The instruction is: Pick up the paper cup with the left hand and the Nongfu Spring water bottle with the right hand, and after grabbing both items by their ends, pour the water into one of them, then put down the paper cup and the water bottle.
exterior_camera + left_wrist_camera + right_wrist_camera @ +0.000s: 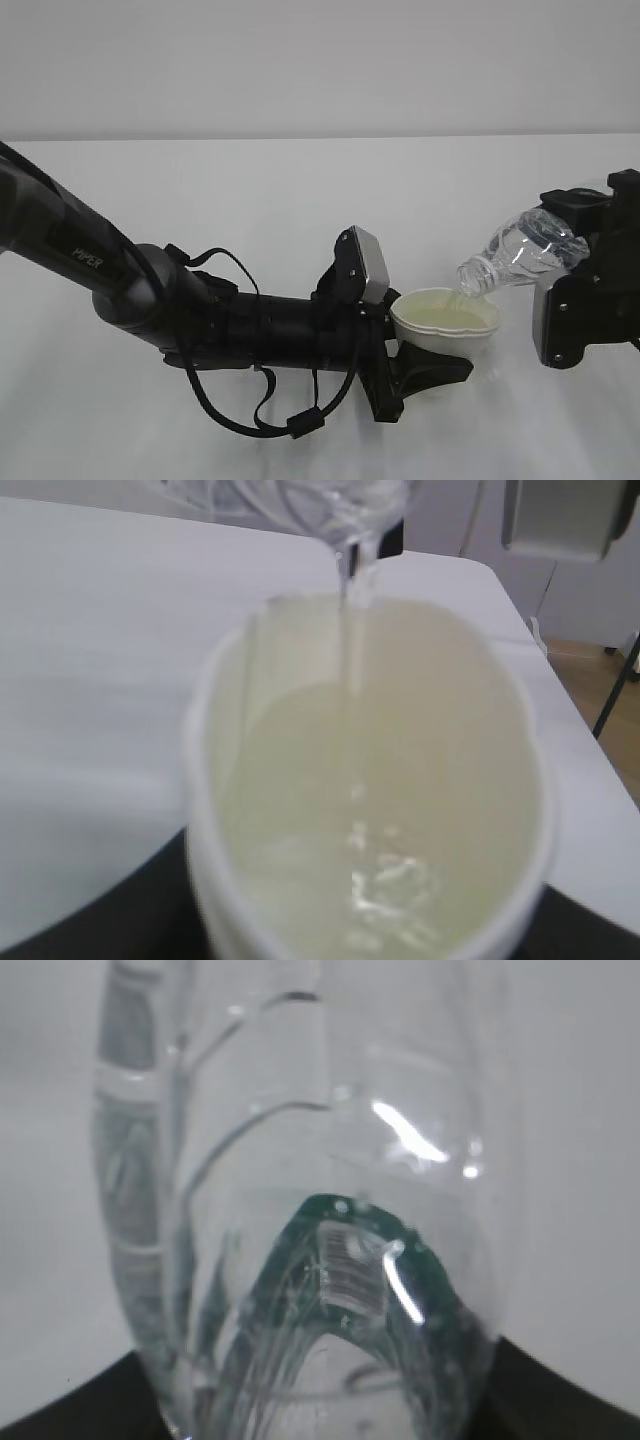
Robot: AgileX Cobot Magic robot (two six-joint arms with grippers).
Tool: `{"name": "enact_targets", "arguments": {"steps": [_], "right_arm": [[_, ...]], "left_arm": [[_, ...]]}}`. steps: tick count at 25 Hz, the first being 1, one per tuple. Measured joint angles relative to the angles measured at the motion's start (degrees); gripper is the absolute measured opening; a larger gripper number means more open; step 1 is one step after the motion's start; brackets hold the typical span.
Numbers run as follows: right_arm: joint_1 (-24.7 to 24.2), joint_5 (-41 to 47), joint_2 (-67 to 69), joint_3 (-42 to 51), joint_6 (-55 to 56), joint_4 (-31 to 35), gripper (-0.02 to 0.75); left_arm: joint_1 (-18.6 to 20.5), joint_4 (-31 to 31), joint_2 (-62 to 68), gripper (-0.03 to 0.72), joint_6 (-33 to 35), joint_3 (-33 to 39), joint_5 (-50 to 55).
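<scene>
The left hand (425,365) is gripping the paper cup (445,322) above the white table (300,190), its fingers mostly hidden under the cup. The right hand (585,290), cut off at the frame edge, is clamping the tilted Nongfu Spring water bottle (520,252), whose mouth is pouring water (350,590) into the cup.

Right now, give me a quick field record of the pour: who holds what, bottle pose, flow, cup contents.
left end effector: closed on the small off-white paper cup, held clear of the white table
right end effector: closed on the base end of the clear ribbed plastic bottle
bottle pose: tipped, open mouth down toward the cup's far rim
flow: thin clear stream of water falling into the cup
cup contents: water pooled inside, surface glinting in the left wrist view
cup shape: rim squeezed oval by the grip
</scene>
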Motion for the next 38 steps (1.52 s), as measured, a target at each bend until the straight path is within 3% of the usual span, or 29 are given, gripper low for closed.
{"name": "enact_targets", "arguments": {"steps": [38], "right_arm": [[0.23, 0.0, 0.0, 0.0, 2.5, -0.04, 0.382]], "left_arm": [[0.0, -0.14, 0.13, 0.392, 0.0, 0.0, 0.12]]}}
